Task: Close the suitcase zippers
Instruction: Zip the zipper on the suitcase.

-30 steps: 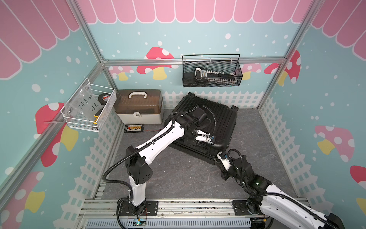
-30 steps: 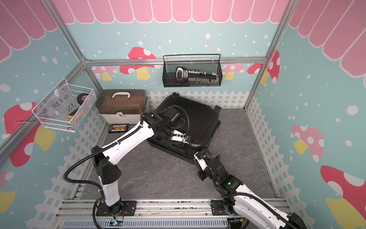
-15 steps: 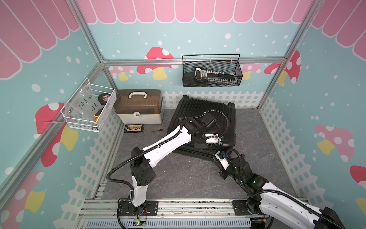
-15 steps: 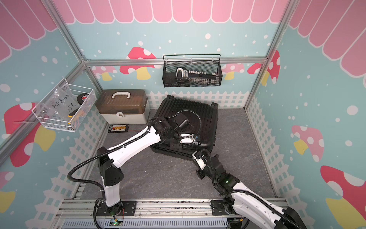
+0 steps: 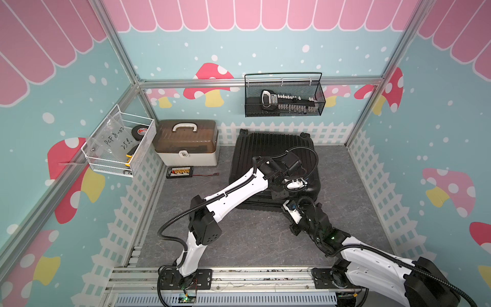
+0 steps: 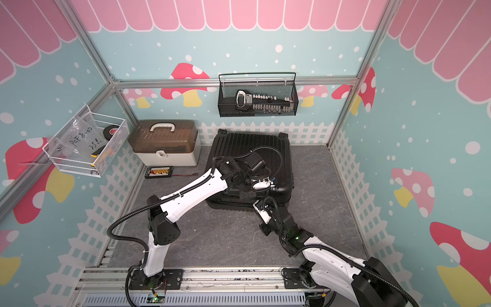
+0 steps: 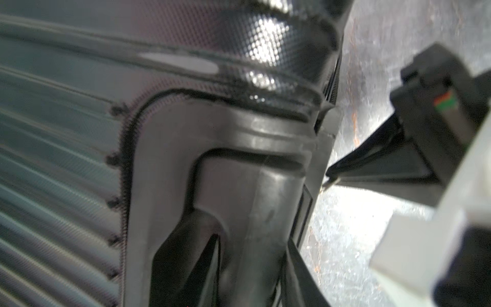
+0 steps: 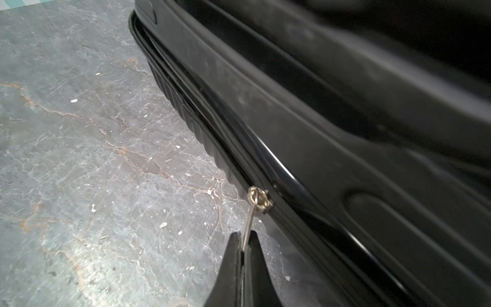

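Suitcase (image 5: 265, 148): in both top views I saw it lying flat on the bench (image 5: 239, 239) by the back fence, shells together.
Right fingers (image 8: 231, 265): only the right wrist view told me this. They were pinched on the zipper pull (image 8: 249, 220) at the near seam.
Left fingers (image 7: 194, 265): the left wrist view had them clamped astride the suitcase's moulded handle part. The top views hid that.
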Motion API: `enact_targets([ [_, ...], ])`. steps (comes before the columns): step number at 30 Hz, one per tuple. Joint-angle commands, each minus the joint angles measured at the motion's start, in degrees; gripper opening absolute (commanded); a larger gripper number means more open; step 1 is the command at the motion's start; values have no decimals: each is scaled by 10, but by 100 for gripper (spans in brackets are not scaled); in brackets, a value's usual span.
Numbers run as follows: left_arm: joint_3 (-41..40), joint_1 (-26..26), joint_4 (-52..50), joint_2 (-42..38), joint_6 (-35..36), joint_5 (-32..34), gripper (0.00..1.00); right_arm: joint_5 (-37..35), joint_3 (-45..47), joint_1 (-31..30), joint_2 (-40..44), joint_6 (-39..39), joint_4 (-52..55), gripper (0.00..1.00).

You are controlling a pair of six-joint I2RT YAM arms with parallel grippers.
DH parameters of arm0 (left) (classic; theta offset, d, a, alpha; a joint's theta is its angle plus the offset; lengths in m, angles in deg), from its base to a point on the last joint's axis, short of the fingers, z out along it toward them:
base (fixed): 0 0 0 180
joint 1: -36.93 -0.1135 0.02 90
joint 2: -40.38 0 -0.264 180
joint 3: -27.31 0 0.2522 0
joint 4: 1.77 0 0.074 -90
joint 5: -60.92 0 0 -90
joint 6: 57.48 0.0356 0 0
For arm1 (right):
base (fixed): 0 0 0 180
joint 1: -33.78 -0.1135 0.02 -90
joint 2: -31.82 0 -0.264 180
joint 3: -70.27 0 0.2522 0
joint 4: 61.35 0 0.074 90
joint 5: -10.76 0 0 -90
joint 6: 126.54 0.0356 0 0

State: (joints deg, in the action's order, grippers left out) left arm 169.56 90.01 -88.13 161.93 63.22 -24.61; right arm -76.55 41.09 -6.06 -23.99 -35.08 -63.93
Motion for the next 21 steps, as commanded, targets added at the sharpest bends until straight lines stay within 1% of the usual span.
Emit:
enact_targets([
  [1,56,-15,134,34,-150,22,16,110,-21,-42,-9,-43,-58,0],
  [7,107,-10,134,73,-198,20,16,98,-24,-62,-35,-47,-90,0],
  [13,161,-9,144,112,-235,23,14,83,-35,-85,-61,-39,-110,0],
  [21,166,-9,189,136,-252,23,15,78,-48,-122,-91,-34,-127,0],
])
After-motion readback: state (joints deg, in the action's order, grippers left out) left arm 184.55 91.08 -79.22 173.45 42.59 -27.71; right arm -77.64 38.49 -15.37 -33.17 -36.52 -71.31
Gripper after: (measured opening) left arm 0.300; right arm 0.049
